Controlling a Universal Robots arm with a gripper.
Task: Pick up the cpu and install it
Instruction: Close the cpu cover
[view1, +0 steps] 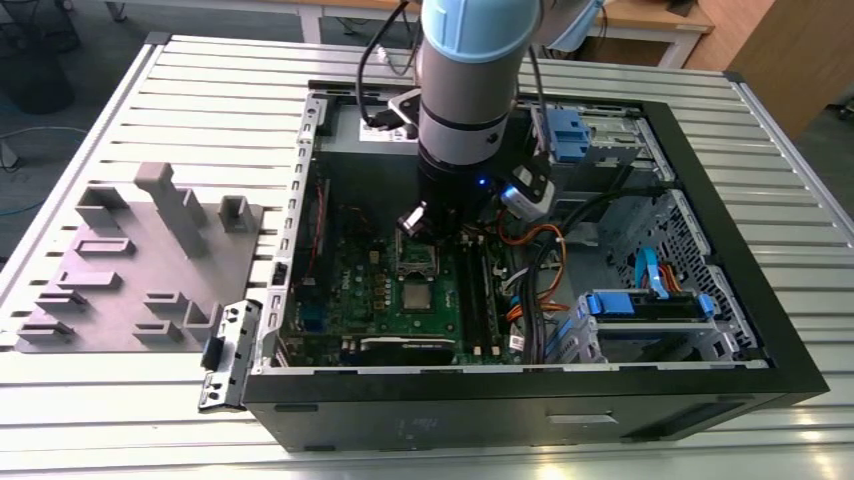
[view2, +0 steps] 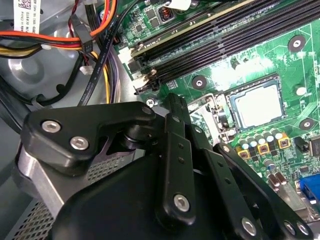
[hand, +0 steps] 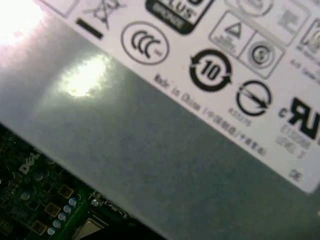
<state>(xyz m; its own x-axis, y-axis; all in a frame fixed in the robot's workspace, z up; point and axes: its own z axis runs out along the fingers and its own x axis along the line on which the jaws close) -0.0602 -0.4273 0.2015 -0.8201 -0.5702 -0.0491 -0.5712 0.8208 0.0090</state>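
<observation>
Black linked fingers (view2: 172, 150) seen from behind in the second wrist view. The fingers are shut. The cpu (view2: 255, 106), a small flat square chip w/ pale silver-grey top, lies flat, seated on the green circuit board (view2: 220, 75). It's apart from the fingers, top bare. A shiny metal socket frame (view2: 212, 114) stands just beside it, btwn cpu & fingers. Long black memory slots (view2: 225, 42) run along the board past the cpu. Orange, yellow & black cables (view2: 97, 45) bunch off the board's edge.

First wrist view: grey metal box (hand: 140, 150) close up w/ white label (hand: 210, 60) carrying printed text & round marks. A strip of green board shows past its edge.

Exterior view: pale blue-grey arm (view1: 467, 80) comes down approx. vertical into the open black PC case (view1: 534, 410). Its wrist points straight down over the board, just far of the cpu. Case lies on a slatted metal table (view1: 200, 90). A grey moulded tray (view1: 134, 270) sits on the exterior view's left.
</observation>
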